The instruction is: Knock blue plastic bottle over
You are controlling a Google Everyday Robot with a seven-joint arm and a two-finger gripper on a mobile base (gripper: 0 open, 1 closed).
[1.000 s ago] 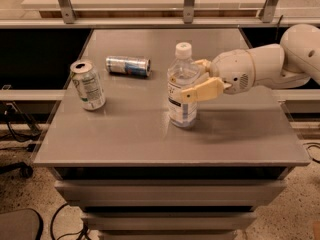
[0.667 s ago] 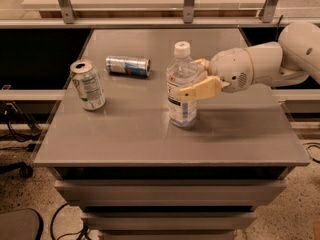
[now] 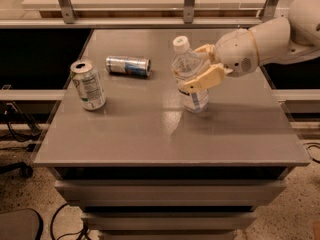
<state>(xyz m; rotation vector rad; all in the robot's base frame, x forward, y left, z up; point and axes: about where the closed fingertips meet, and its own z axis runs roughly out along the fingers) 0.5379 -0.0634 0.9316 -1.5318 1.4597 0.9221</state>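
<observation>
The blue plastic bottle (image 3: 192, 91) is clear with a white cap and a blue-and-white label. It stands near the middle of the grey table (image 3: 150, 134) and leans with its cap to the left. My gripper (image 3: 191, 68) reaches in from the right at the bottle's upper half. One finger (image 3: 204, 79) crosses in front of the bottle and the other (image 3: 204, 49) sits behind it, so the jaws are closed on the bottle between them.
A green-white soda can (image 3: 88, 85) stands upright at the table's left. A slim silver-blue can (image 3: 128, 66) lies on its side behind it. A railing with metal posts (image 3: 188, 4) runs along the back edge.
The bottle's base has slid to the right and away from the camera, and the bottle now leans left. The gripper has risen slightly. Both cans are unmoved.
</observation>
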